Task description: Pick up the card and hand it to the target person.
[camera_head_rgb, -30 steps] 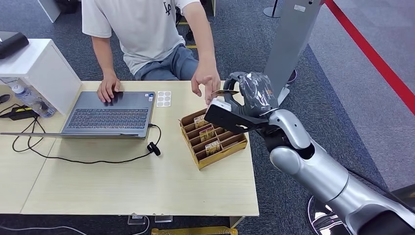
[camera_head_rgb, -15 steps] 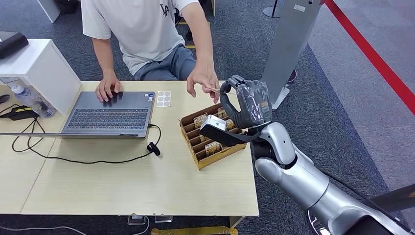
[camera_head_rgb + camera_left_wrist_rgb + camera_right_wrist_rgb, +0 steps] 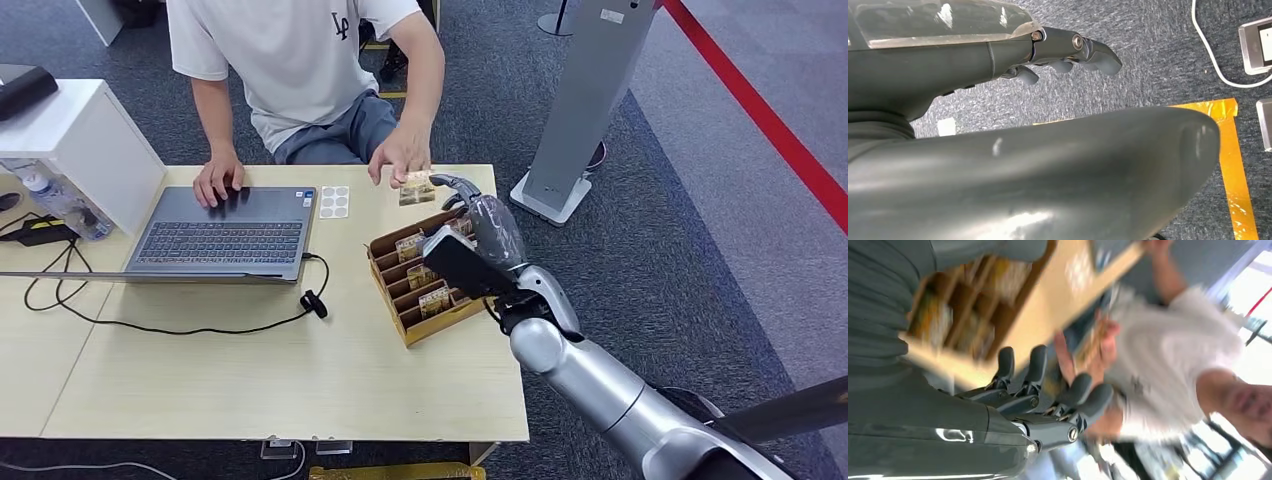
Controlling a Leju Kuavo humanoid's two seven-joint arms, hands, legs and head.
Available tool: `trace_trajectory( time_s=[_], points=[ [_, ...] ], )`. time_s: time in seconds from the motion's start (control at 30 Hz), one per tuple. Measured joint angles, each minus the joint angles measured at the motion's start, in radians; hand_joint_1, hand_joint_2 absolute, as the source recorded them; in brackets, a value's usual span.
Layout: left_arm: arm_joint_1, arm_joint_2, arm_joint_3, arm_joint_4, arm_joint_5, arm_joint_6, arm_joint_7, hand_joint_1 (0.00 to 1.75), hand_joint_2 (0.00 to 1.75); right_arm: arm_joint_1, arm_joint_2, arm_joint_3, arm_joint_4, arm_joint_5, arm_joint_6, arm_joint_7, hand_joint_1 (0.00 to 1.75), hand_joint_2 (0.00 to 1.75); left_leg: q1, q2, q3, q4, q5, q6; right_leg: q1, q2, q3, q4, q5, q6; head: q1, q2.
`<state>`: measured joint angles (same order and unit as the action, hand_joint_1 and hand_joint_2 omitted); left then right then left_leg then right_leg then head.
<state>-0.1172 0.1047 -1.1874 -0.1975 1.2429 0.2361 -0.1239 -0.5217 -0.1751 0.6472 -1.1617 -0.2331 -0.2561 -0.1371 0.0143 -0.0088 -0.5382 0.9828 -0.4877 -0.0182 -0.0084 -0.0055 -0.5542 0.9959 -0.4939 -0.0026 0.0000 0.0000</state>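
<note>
Right hand [image 3: 478, 222] empty, fingers apart, above the card box [image 3: 436, 277]; person's hand [image 3: 398, 160] holds the card [image 3: 416, 187].

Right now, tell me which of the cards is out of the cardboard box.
The card in the person's hand, held above the table's far edge. The other cards stand in the slots of the cardboard box. The right hand holds nothing.
</note>
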Motion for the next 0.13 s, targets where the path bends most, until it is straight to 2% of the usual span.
trace_trajectory(
  time_s=[0.13],
  points=[
    [0.001, 0.001, 0.008, -0.002, 0.007, 0.004, 0.002, 0.0, 0.0, 0.07, -0.07, -0.004, -0.101, -0.08, -0.002, 0.011, 0.0, 1.75, 0.0, -0.003, 0.0, 0.0, 0.0, 0.0, 0.0, -0.003, 0.001, -0.001, -0.001, 0.0, 0.0, 0.0]
  ],
)
